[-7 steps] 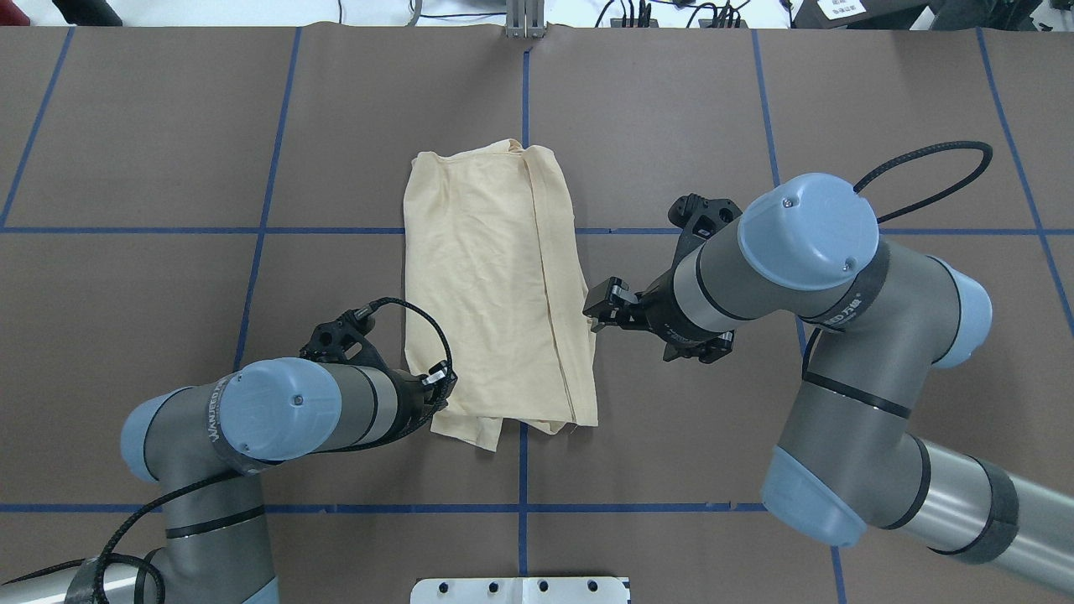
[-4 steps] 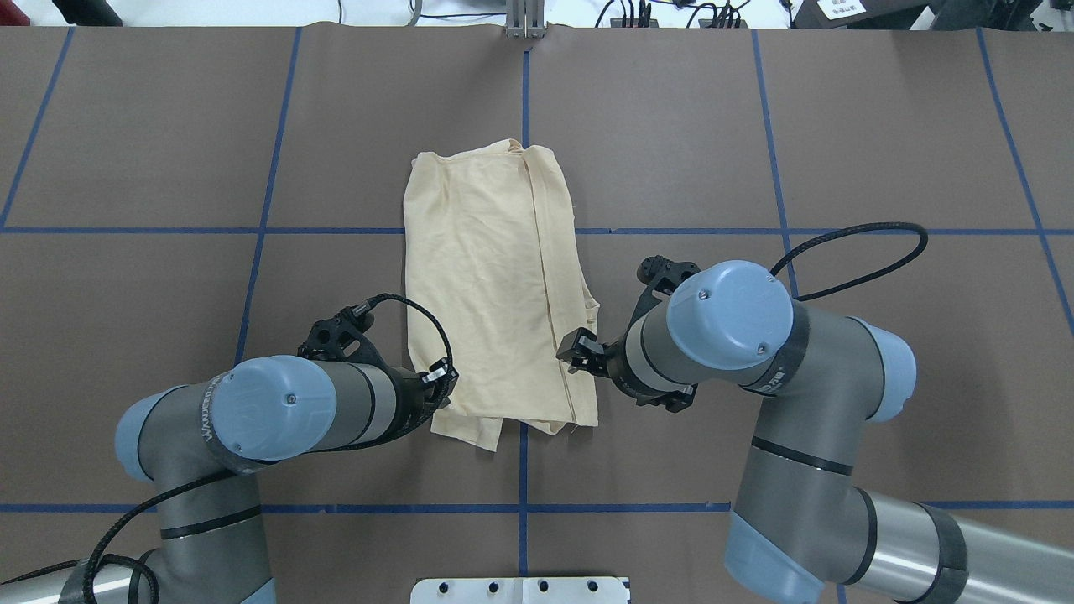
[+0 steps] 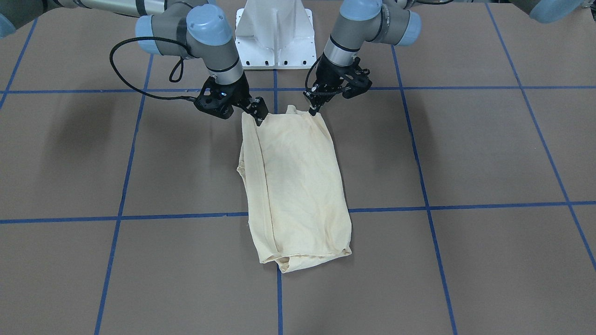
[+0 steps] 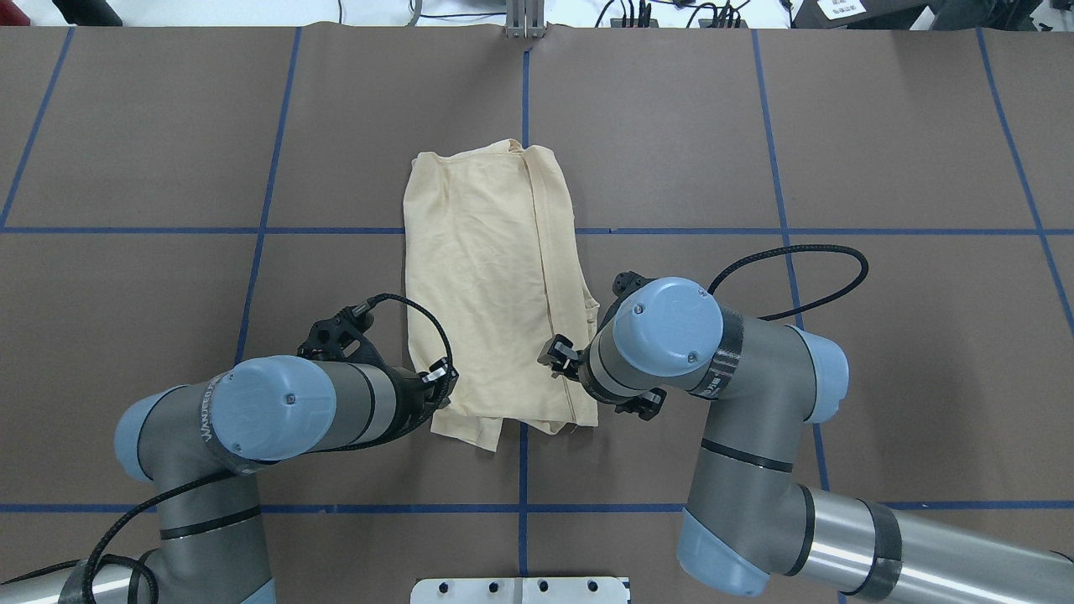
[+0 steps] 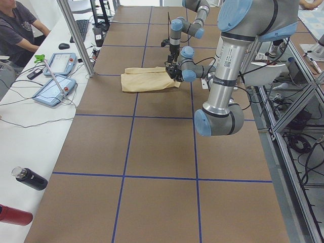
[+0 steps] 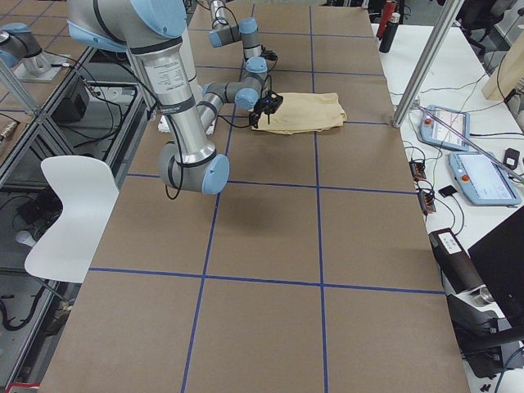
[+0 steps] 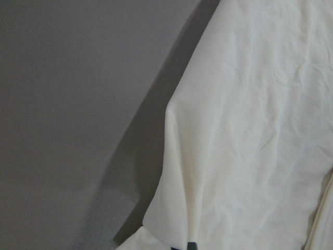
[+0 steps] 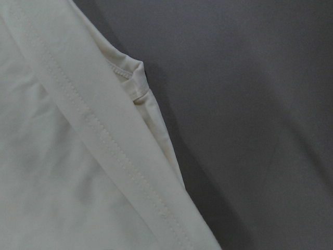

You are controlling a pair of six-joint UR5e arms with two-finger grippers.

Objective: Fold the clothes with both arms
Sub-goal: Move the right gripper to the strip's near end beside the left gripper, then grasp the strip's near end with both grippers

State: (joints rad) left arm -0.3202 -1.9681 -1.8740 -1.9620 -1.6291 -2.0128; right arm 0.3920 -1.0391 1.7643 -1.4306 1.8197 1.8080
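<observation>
Front-facing camera: the shirt (image 3: 298,186) is lying flat, folded into a long cream strip. It runs lengthwise away from the robot on the brown table (image 3: 465,163), across one of the blue tape lines (image 3: 186,216). The left gripper (image 3: 314,110) is down at the shirt corner nearest the robot, with its fingers narrowed to a point right on the cloth, so it looks pinched onto that corner. The right gripper (image 3: 259,116) is at the other near corner and hovers above the edge. How wide it's open is anyone's guess from this angle. The white pedestal (image 3: 274,32) sits just behind both of them.

Overhead: the shirt straddles the centre tape line. The left gripper sits on the near-left corner, and the right one hangs over the right edge, by the stitched band, with its wrist hiding the fingers.

Left side camera: the shirt is far off and small, with both grippers at its robot end. A person (image 5: 15,25) sits at the white desk.

Right side camera: same layout, too small to judge the fingers. There's a white chair (image 6: 70,205) beside the table.

Left wrist cam: the cloth bunches into a ridge that runs down to a dark fingertip (image 7: 191,246) at the bottom edge.

Right wrist cam: the hem band (image 8: 104,140) runs diagonally with bare table to its right. The jaw width can't be told from here.
</observation>
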